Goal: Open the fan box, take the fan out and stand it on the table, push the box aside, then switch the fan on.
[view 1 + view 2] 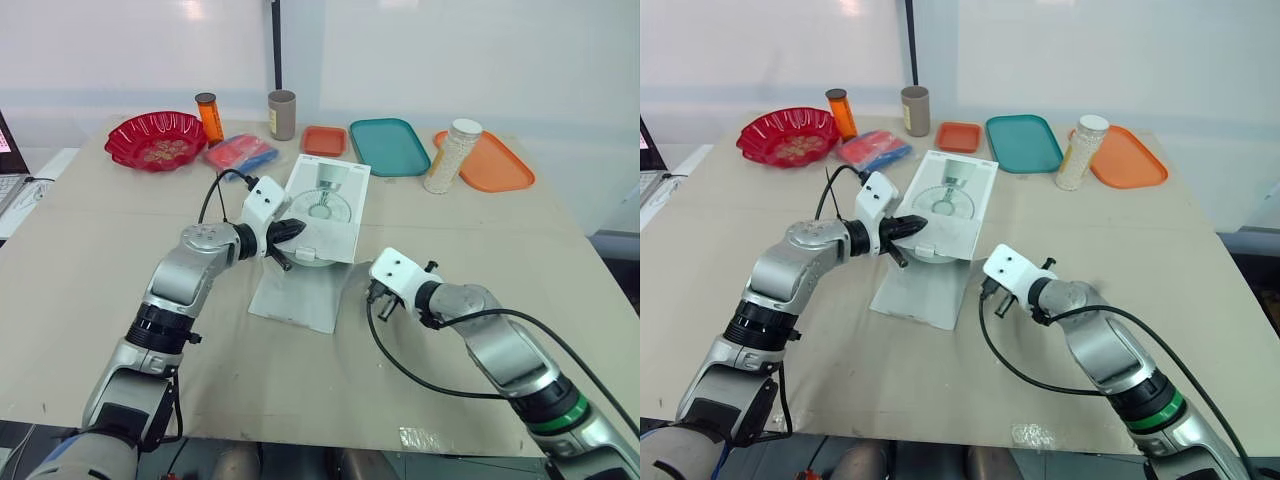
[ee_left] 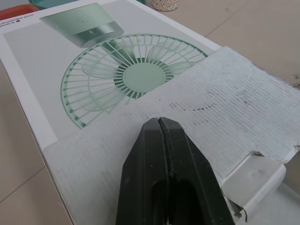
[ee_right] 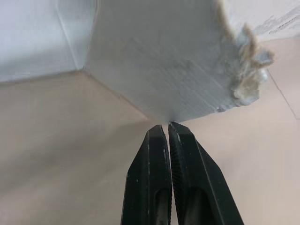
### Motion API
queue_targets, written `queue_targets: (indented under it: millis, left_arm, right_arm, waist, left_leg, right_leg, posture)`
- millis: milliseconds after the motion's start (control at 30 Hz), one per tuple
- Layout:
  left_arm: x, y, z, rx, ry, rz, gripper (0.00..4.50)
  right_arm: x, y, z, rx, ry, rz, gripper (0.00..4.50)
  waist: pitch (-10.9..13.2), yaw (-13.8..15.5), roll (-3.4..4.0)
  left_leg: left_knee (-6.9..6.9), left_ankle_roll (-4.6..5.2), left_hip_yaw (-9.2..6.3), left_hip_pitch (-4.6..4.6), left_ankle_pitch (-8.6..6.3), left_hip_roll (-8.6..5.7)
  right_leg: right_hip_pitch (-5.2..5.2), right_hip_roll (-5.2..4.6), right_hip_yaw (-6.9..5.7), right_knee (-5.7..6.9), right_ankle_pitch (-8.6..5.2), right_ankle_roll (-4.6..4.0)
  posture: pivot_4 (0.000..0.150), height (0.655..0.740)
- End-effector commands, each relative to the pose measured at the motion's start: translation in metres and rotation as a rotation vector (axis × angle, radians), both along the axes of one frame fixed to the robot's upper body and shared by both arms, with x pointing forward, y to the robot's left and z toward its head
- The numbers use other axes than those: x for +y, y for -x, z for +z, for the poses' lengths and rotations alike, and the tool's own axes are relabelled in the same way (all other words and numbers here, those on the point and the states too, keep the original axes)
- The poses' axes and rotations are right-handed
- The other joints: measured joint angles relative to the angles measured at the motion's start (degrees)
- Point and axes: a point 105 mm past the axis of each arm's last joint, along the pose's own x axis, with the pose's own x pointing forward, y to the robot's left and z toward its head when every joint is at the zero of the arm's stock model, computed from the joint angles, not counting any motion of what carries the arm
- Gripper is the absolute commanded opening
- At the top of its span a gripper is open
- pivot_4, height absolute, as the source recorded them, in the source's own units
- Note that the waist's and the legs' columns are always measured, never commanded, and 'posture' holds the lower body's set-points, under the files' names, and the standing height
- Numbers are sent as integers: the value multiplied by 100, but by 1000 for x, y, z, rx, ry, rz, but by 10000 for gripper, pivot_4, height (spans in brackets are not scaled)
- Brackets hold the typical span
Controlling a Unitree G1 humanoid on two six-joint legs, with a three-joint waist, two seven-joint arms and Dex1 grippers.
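With the fan box [image 1: 330, 200] lying just before the teal tray [image 1: 388, 145], I am pressing my closed left gripper [image 2: 159, 119] on it and pointing my closed right gripper [image 3: 167, 125] at its flap [image 1: 300, 295], risking shoving it instead of gripping

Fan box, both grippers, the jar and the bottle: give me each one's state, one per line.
Fan box: opened, front flap lying flat on the table.
Left gripper: jaws shut, tip at the box's printed face.
Right gripper: jaws shut, holding nothing, tip at the front flap's corner.
White-capped jar: upright, capped.
Orange bottle: upright, capped.
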Motion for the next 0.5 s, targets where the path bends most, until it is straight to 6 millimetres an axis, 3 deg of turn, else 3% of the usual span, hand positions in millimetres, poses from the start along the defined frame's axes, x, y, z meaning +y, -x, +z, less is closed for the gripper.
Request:
queue_targets:
  millis: [33, 333, 500]
  left_arm:
    - [0, 1, -12, 43, -10, 12, 0]
    - [1, 1, -12, 45, -6, 24, 0]
    - [0, 2, -12, 47, -5, 25, 0]
  right_arm:
    - [7, -11, 33, -125, -74, 2, 1302]
    - [28, -5, 40, -127, -158, 78, 1302]
    - [30, -1, 39, -118, -169, 91, 1302]
  waist:
    - [0, 2, 0]
    - [0, 3, 0]
    - [0, 2, 1]
  left_leg:
    - [0, -1, -1, 0, 0, 1]
    - [-1, -1, -1, -1, 0, 0]
    - [-1, -1, -1, 0, 0, 1]
  right_leg:
    - [0, 0, -1, 0, 0, 0]
    - [0, -1, -2, 0, 0, 0]
    - [0, 0, -2, 0, 0, 0]
  posture:
    - [1500, 7400]
    - [1500, 7400]
    - [1500, 7400]
